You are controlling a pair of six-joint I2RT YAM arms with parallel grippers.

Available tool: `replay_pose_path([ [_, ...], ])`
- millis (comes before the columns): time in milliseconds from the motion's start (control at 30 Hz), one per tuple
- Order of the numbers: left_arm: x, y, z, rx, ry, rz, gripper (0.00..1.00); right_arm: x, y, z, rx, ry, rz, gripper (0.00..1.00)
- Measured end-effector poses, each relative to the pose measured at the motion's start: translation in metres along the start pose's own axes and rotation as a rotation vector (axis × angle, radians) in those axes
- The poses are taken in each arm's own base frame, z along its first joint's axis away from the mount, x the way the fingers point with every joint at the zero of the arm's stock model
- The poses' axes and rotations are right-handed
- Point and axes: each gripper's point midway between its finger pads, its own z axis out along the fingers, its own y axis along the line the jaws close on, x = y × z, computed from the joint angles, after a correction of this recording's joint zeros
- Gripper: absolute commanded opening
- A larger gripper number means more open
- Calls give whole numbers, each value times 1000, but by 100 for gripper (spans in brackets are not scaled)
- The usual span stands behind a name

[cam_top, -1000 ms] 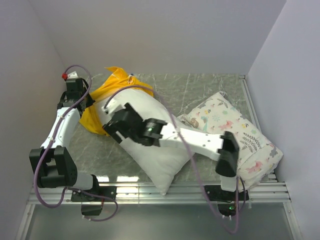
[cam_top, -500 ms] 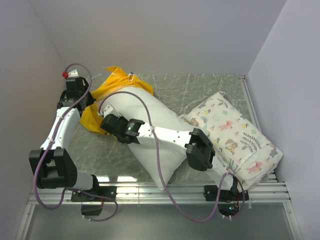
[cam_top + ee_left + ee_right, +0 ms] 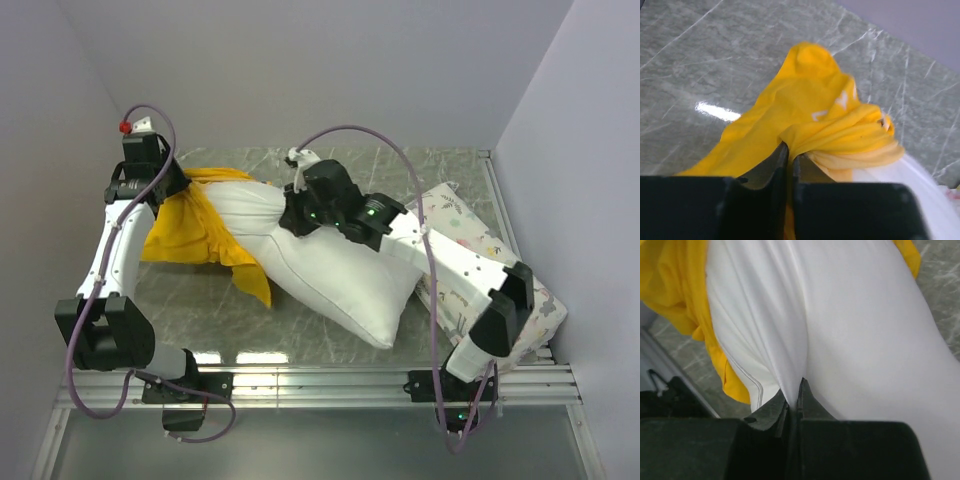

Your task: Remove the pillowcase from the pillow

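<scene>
The left gripper [image 3: 789, 150] is clamped tight on a bunched fold of the thin, bright yellow fabric pillowcase [image 3: 810, 100]. The right gripper [image 3: 794, 390] is pinched closed on a ridge of cloth from the large, plump white pillow [image 3: 855, 330].

Seen from above, the pillow [image 3: 330, 270] lies slantwise on the grey marbled tabletop [image 3: 200, 290]. Its long axis runs from its far-left end to its near-right end. The pillowcase [image 3: 190, 225] is crumpled around the pillow's far-left end only, and most of the white body is bare. The left gripper [image 3: 150, 182] sits just beyond that end. The right gripper [image 3: 295, 215] holds the pillow's top, partway along from the same end.

The two grips lie roughly along the pillow's length, so pulling them apart along that line would likely slide the case off. A second pillow, white with small animal prints [image 3: 447, 208], lies just beside the plain pillow's right flank.
</scene>
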Motion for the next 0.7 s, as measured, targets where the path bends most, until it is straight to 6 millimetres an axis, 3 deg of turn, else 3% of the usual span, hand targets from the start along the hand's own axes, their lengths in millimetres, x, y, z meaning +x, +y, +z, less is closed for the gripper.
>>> replay_pose_path([
  [67,-6,-6,0,23,3,-6,31,1,1,-11,-52,-12,35,0],
  [100,-10,-10,0,38,1,-10,46,5,0,-15,-75,-1,57,0],
  [200,-20,-18,-2,83,-6,-14,67,10,-2,-17,-115,28,104,0],
  [467,-55,-45,-29,137,-97,33,86,14,8,4,-197,89,197,0],
  [700,-65,-64,-89,137,-206,74,88,17,10,25,-233,120,278,0],
])
